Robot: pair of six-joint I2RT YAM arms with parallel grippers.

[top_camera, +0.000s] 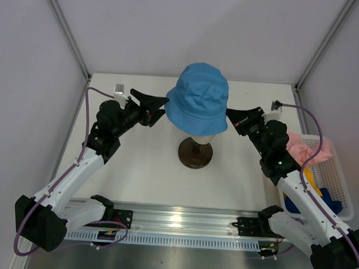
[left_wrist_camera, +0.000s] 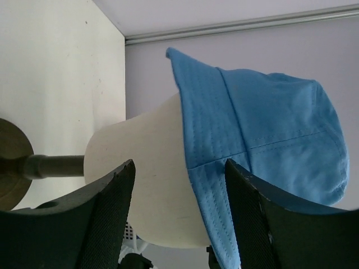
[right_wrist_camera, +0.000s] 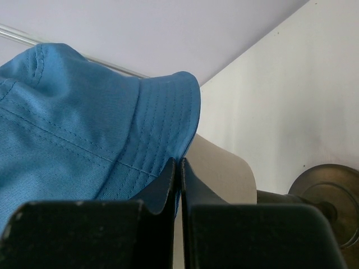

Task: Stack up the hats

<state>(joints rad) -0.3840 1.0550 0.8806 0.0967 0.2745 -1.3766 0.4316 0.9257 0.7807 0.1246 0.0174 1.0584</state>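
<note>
Left claw stands released, jaws apart, just beside the left brim of the light blue hat; its wrist view shows the brim's edge between the open fingers. Hat sits tilted on the cream head form, which stands on a dark round base mid-worktop, slightly toward the front edge. Right claw is clenched, its tips meeting the right brim edge; cannot tell whether cloth is caught between them. White basket at the right edge of the worktop holds a pink hat at its back end, a yellow-orange hat partly under the right arm, and a dark blue hat at its near end.
</note>
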